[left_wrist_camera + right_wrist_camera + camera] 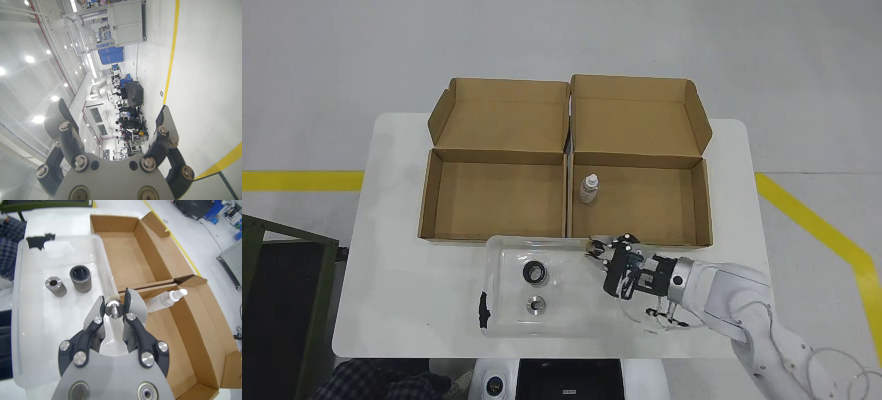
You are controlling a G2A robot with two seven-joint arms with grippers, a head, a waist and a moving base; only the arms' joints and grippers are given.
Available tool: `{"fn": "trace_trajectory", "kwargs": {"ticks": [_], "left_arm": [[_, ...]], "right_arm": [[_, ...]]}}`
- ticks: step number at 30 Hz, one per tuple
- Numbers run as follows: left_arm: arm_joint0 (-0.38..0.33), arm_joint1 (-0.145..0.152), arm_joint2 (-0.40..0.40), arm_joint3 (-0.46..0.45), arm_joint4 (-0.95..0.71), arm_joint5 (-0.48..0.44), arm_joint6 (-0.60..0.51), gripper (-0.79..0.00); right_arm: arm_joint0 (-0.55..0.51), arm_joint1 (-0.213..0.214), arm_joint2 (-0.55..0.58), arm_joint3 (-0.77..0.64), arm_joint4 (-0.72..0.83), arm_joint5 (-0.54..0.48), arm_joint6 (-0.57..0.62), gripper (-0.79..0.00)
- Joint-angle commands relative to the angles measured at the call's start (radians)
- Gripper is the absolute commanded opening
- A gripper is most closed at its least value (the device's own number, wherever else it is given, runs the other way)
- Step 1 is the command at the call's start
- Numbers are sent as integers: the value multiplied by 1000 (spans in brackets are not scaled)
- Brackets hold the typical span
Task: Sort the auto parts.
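The part (113, 310) was a short round steel piece, bright and machined, with a thin stub at its end. The right tool (114, 303) clenched it by its sides over the clear plastic bin's (18, 298) rim, beside a cardboard box (189, 344) holding a white bottle (164, 300). In the bin stood a dark hollow sleeve (81, 278) and a grey slotted cylinder (56, 286). The left tool (113, 106) was released, spread wide.
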Motion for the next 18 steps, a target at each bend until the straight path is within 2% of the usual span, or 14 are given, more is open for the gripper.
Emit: {"fn": "trace_trajectory", "kwargs": {"ticks": [1,10,18], "left_arm": [[0,0,0,0,0,0,0,0],[0,0,0,0,0,0,0,0],[0,0,0,0,0,0,0,0]], "right_arm": [[-16,0,19,7,13,29,-83,-785],[-22,-3,59,15,17,110,-223,-785],[14,-9,67,11,65,111,-282,-785]]}}
